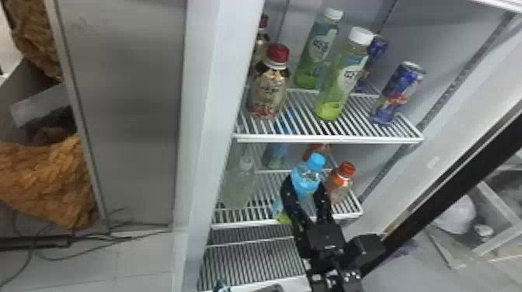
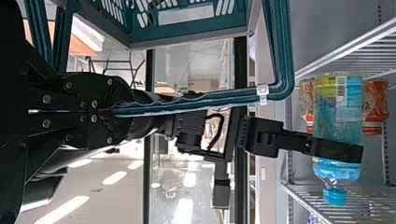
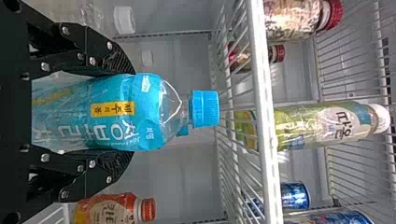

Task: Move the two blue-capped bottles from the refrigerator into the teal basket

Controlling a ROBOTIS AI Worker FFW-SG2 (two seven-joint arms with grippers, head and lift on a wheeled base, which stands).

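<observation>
Right gripper (image 3: 132, 112) held the blue-capped bottle (image 3: 123, 114) between both fingers (image 3: 95, 49), likely for steady removal; left gripper (image 2: 123, 111) clamped the handle (image 2: 196, 102) of the basket (image 2: 187, 34), presumably for loading

The right arm (image 1: 330, 268) comes in from the near edge, right of centre, and stretches toward the far side. At its end the right claw (image 1: 305, 186) points far and leans slightly left, its two curved fingers standing apart, one to the left and one to the right. The left claw (image 2: 123, 111) has its fingers drawn nearly together.
</observation>
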